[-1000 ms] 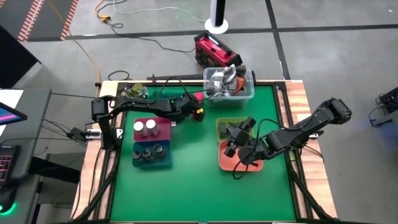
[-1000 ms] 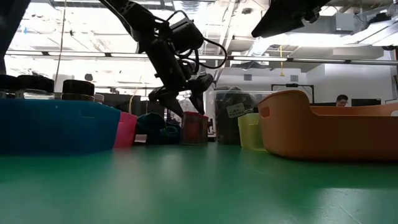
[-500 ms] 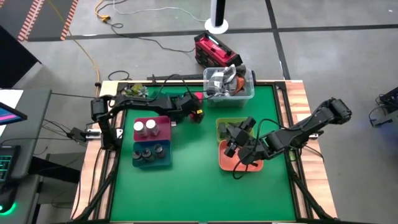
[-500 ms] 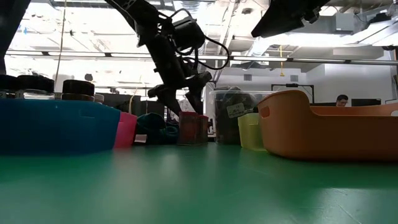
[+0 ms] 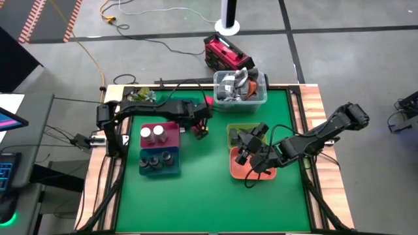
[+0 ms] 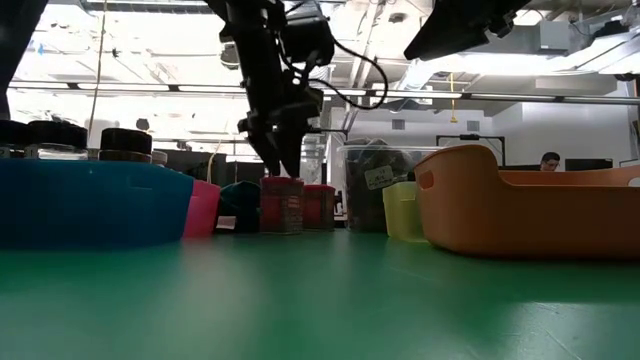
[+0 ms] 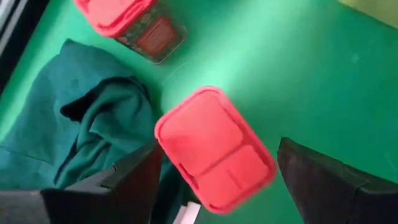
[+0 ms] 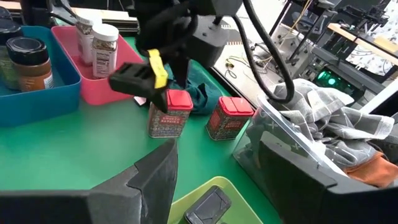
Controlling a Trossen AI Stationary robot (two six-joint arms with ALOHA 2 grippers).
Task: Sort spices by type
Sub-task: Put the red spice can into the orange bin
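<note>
Two pink-red square tins stand on the green mat near the far edge. My left gripper [image 5: 199, 128] comes down over the nearer tin [image 6: 282, 205], shut on it. The other tin [image 8: 227, 118] stands free on its base beside the clear tub. White-topped jars [image 5: 152, 135] sit in the pink tray [image 5: 172, 128] and dark round jars [image 5: 155, 161] in the blue tray [image 5: 171, 171]. A dark grey block [image 8: 211, 202] lies in the yellow-green tray. My right gripper [image 5: 243, 151] hovers open over the orange tray [image 5: 236, 171]. My left gripper pinches the nearer tin at its pink-red lid [image 7: 214, 149], one finger [image 7: 134, 180] on each of two opposite sides. The fingers come from above, pointing down. The tin stays upright, its base [image 6: 282, 228] at the level of the mat.
A teal cloth [image 7: 81, 124] lies bunched just beside the held tin. The clear tub [image 5: 240, 88] with grey clutter stands at the far edge. The yellow-green tray [image 5: 230, 130] and the orange tray sit to the right, with open mat at the near side.
My left gripper has moved toward the near edge and a little to the left, turning more upright. The tin it holds has gone along with it, away from the second tin, which has stayed beside the tub.
</note>
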